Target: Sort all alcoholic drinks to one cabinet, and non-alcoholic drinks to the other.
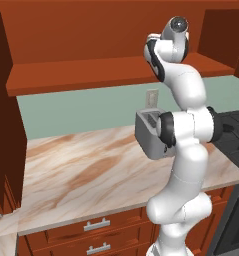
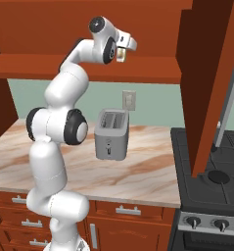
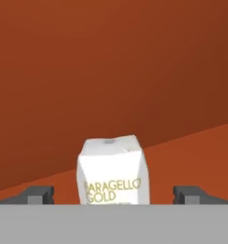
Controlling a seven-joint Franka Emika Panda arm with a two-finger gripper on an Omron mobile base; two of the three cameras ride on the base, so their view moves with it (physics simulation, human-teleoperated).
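The carton [image 3: 112, 170] is a small cream-white box with rounded edges and a slightly crumpled top; its front face carries yellowish-gold lettering in two lines. It stands upright on the plank shelf [image 3: 191, 147] of the red-brown wall cabinet [image 3: 110, 62], in front of the cabinet's plain back wall. In the hand view it sits between the two dark fingers [image 3: 38, 194], which stand wide apart, one at each side, with a clear gap between each tip and the carton's sides; they grip nothing. The carton's lower edge is cut off at the bottom of that view, so how it meets the shelf cannot be seen.

In the right base view the gripper [image 2: 122, 51] reaches into the cabinet above the counter [image 2: 152, 171], and only a pale sliver of the carton [image 2: 121, 53] shows beside the hand; its lettering is too small to read there. In the left base view the arm's upper joints hide most of the hand and the carton altogether. The grey toaster [image 2: 111, 133] stands on the counter below, partly covered by the arm in the left base view.
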